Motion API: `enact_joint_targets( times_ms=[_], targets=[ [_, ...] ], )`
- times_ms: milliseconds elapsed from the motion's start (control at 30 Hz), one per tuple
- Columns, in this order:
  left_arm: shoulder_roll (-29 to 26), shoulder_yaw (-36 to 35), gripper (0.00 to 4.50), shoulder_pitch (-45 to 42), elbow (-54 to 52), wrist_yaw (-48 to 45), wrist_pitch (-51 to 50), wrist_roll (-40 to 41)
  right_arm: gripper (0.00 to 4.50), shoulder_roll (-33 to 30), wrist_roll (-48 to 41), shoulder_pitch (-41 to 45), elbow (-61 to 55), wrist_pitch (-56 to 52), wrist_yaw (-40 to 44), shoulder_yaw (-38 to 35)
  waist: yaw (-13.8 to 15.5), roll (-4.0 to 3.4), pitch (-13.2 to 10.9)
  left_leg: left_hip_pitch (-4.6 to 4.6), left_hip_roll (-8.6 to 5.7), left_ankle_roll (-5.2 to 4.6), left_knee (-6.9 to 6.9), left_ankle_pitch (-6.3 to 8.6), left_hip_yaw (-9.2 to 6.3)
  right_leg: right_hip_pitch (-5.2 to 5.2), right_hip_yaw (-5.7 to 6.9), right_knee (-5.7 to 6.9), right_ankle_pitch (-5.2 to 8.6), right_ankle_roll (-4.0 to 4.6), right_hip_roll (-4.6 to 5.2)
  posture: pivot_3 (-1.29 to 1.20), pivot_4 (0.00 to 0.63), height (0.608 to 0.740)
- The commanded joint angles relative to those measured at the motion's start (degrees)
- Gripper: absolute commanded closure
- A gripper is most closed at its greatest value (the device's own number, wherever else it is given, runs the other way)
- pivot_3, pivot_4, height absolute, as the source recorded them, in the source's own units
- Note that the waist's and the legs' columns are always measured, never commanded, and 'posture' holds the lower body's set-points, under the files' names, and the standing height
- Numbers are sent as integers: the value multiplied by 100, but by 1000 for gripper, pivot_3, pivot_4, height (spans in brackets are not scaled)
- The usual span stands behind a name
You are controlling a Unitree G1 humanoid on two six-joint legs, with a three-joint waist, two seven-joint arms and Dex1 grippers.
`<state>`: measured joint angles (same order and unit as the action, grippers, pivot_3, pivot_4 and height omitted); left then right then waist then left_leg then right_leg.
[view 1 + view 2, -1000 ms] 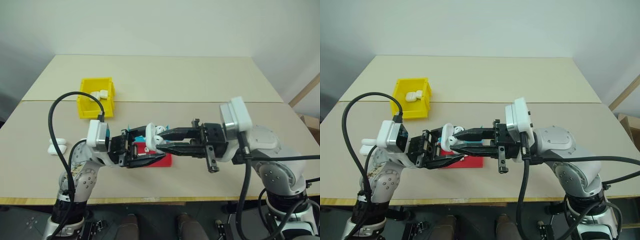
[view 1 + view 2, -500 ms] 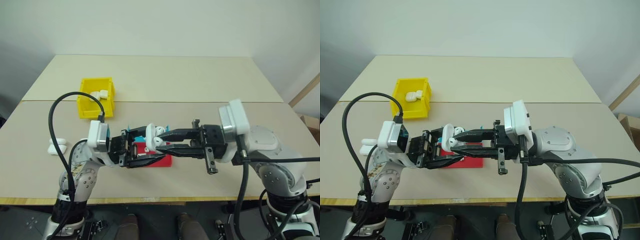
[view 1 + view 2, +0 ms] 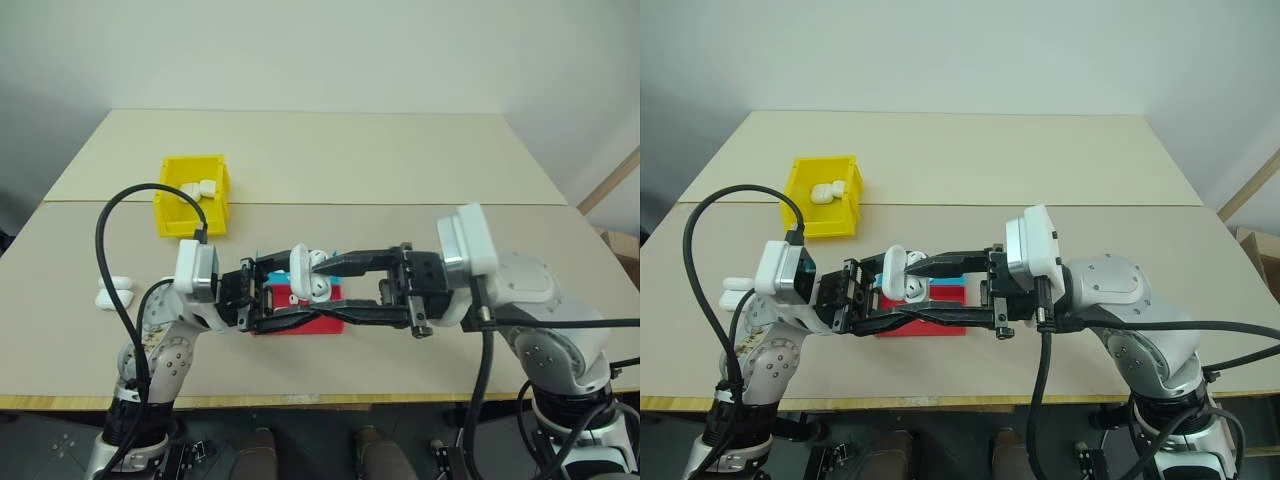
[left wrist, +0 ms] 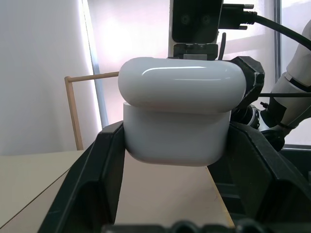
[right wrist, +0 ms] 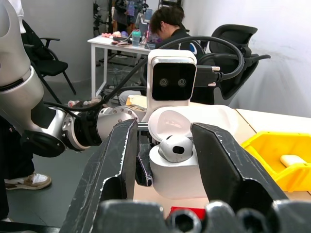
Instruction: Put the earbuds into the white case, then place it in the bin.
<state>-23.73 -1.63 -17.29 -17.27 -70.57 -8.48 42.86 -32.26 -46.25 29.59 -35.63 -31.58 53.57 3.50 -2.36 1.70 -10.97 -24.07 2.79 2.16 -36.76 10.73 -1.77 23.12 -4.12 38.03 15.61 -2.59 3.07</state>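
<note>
Loading step, nearly done. My left hand pinches the white case above the red-blue tray, lid up, an earbud seated. Right hand spread around it. Next: close lid, carry to the yellow bin.

Four views: a head stereo pair plus two wrist cameras.
Both eye views look forward and down from the head over the table, sharing the yellow bin, the red-and-blue tray and both arms, with a slight sideways offset. The left wrist view sits very close behind the white case, facing the right arm. The right wrist view looks the opposite way past the same case to the left arm, bin and room.
</note>
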Motion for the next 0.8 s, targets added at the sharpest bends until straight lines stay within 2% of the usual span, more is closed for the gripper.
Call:
enact_joint_targets(
  times_ms=[33, 200, 367, 467, 633, 800],
  targets=[
    [24, -19, 1680, -63, -100, -44, 155, 15, 2236, 68, -177, -22, -88, 253, 2, -291, 1, 0, 0, 0, 0, 0, 0, 0, 0, 0, 0, 0, 0, 1, 0, 0, 150, 740],
    [15, -17, 1680, -67, -79, -58, 169, 9, 2236, 97, -380, 43, 24, 365, 23, -614, 2, 0, 0, 0, 0, 0, 0, 0, 0, -1, 0, 0, -1, 1, 0, 0, 150, 740],
    [2, -1, 1680, -85, -50, -71, 181, -17, 2236, -184, -312, 455, 326, 390, 163, -877, -1, 0, 0, 0, 0, 0, 0, 0, 0, 0, 0, 0, -1, 1, 0, 0, 150, 740],
    [-4, 12, 1680, -114, 8, -92, 213, -69, 2809, -475, -357, 1131, 599, -42, 116, -768, -15, -2, -1, 0, 0, 0, 0, 0, 1, 2, -1, 0, -1, 1, 0, 0, 150, 740],
    [12, 20, 1680, -182, 56, -119, 223, -95, 4446, -687, -204, 2061, 968, -299, 407, -394, -8, -2, -1, -1, 0, -1, 0, 0, 0, 2, 0, -2, -4, 6, 0, 0, 150, 740],
    [20, 93, 1680, -239, 148, -108, 293, -277, 4484, -806, 468, 2688, 1248, -69, 1046, 287, -4, -2, -1, -8, -1, -4, 0, 3, 0, 7, 1, -4, -5, 8, 1, 0, 150, 740]
  ],
)
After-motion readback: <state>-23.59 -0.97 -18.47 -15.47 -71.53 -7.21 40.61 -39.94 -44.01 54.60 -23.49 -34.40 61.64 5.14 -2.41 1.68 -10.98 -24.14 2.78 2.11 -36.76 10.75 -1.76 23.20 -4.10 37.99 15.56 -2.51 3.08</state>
